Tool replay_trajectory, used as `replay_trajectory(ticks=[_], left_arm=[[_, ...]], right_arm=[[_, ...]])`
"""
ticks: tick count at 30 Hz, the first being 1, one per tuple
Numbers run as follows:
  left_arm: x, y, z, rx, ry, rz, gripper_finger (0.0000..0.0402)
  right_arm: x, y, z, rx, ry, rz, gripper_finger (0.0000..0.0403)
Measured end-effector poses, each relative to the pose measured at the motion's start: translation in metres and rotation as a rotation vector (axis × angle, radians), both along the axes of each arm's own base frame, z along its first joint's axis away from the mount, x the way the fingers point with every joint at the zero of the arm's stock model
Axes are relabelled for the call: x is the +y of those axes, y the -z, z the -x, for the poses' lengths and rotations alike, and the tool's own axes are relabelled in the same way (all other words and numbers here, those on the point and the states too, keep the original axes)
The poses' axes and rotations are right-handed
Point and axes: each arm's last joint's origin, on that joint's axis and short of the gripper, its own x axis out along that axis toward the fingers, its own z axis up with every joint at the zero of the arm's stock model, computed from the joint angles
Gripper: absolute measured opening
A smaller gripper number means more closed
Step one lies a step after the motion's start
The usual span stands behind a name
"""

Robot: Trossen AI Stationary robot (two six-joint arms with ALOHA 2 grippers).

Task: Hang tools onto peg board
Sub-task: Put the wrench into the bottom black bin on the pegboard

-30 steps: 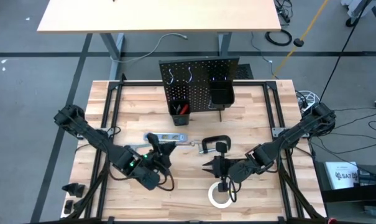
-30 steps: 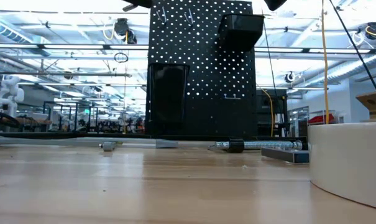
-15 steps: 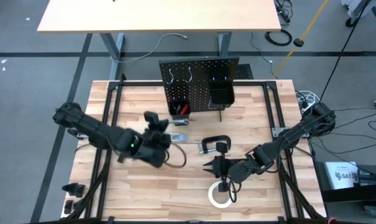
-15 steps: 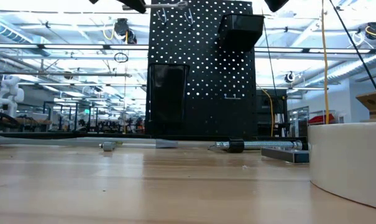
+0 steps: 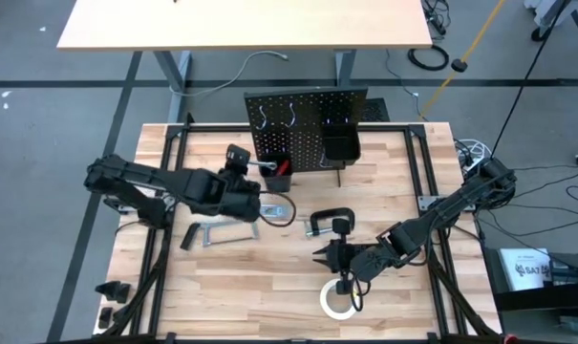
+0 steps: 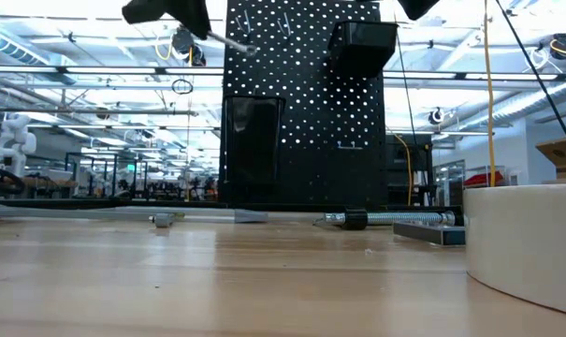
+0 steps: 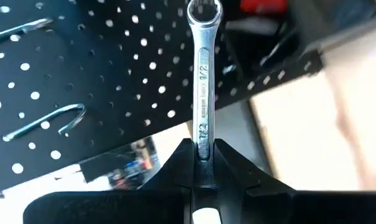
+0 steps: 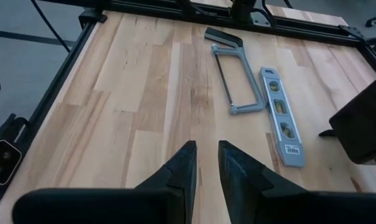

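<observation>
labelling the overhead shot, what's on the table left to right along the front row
hacksaw → level → C-clamp → right gripper overlaps it, so skip → tape roll

You are looking level across the wooden desk [image 6: 217, 281] at the black peg board [image 6: 301, 103], which stands upright at centre. A small black bin [image 6: 362, 42] hangs at its one o'clock corner, a second bin [image 6: 253, 140] at nine o'clock. At eleven o'clock the left pincer [image 6: 203, 26] comes in from above, clamped on a silver wrench [image 6: 231, 42] whose tip reaches the board's edge. At four o'clock sits the white tape roll [image 6: 530, 239]; beside it lies the C-clamp [image 6: 395, 219], screw flat along the desk.
</observation>
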Motion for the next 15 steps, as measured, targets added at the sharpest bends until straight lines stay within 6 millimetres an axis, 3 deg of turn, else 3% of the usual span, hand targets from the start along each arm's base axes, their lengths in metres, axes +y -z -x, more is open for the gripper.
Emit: replay_trajectory(ticks=[8,15], left_arm=[[0.022,0.011,-0.012,0.268,0.054,-0.096,0.0033],[0.029,0.036,-0.033,0.504,0.111,-0.149,0.0033]], right_arm=[[0.000,0.000,0.000,0.000,-0.003,0.006,0.0059],[-0.001,0.000,0.000,0.004,-0.004,0.011,0.0059]])
